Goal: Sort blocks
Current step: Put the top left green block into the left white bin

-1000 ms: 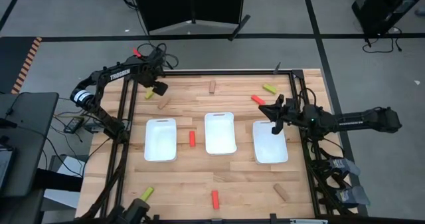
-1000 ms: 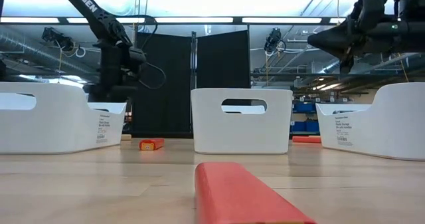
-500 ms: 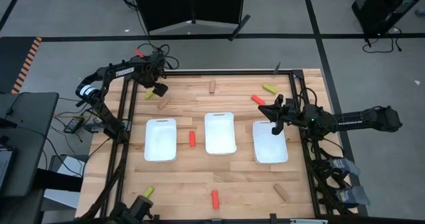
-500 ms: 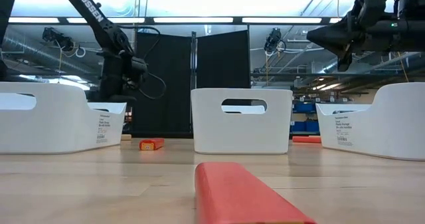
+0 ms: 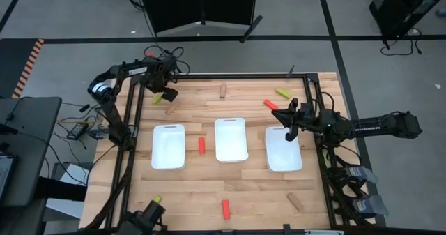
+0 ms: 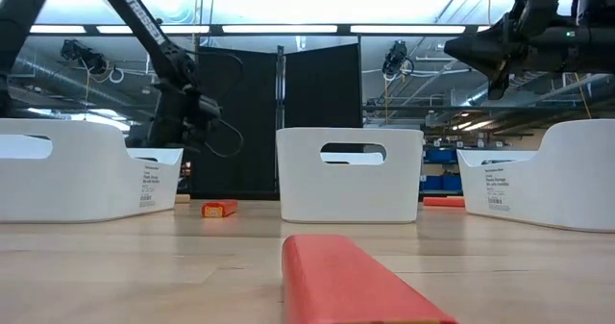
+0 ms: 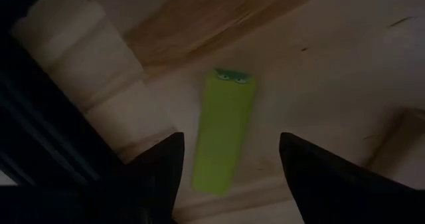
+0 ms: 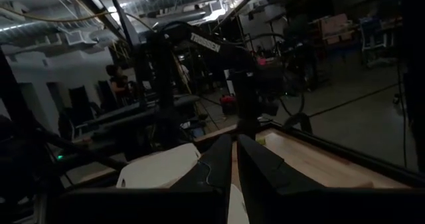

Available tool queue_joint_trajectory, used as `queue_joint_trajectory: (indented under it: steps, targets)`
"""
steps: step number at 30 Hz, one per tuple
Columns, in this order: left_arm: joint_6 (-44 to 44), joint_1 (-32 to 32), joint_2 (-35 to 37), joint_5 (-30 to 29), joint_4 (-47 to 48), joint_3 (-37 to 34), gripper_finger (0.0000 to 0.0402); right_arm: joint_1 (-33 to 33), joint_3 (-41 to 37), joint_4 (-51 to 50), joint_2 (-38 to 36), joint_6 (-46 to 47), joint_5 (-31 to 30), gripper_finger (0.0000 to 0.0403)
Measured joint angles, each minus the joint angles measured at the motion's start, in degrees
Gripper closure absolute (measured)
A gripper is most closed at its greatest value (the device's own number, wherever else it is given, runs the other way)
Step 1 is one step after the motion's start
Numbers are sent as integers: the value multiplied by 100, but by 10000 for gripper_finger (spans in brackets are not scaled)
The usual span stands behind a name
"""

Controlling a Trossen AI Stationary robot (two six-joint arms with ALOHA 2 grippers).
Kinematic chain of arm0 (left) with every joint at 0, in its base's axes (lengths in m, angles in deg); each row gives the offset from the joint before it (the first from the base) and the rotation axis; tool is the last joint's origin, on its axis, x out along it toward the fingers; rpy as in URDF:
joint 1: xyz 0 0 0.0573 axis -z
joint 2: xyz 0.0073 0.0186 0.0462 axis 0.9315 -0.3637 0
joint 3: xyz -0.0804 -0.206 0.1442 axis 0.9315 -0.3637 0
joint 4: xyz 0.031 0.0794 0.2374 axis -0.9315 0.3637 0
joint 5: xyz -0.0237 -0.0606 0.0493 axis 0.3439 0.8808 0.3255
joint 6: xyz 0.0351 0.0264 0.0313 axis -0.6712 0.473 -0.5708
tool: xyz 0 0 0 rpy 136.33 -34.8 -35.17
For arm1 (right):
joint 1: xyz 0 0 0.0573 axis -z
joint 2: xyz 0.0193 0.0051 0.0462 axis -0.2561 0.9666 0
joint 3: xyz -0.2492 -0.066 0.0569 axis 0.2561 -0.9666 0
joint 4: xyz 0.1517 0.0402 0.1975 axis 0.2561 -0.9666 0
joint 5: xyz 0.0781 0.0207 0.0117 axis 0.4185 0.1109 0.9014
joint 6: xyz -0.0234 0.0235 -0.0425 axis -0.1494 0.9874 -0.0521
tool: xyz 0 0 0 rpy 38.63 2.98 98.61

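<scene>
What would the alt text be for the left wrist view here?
A yellow-green block lies flat on the pale wooden table, framed between the left gripper's two dark, open fingers. The fingers stand on either side of it without touching it.

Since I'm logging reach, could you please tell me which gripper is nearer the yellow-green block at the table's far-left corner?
Left. The left gripper hangs open right over that yellow-green block; the right gripper waits shut across the table.
</scene>
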Motion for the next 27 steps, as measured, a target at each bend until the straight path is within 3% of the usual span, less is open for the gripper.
queue_joint_trajectory:
  steps: [20,27]
  targets:
    - [139,-2,-1383,-162,1224,1211,148,-4,0,-11,11,4,2,366]
    - [11,-13,-1692,97,1418,1474,174,-11,0,-66,11,18,2,366]
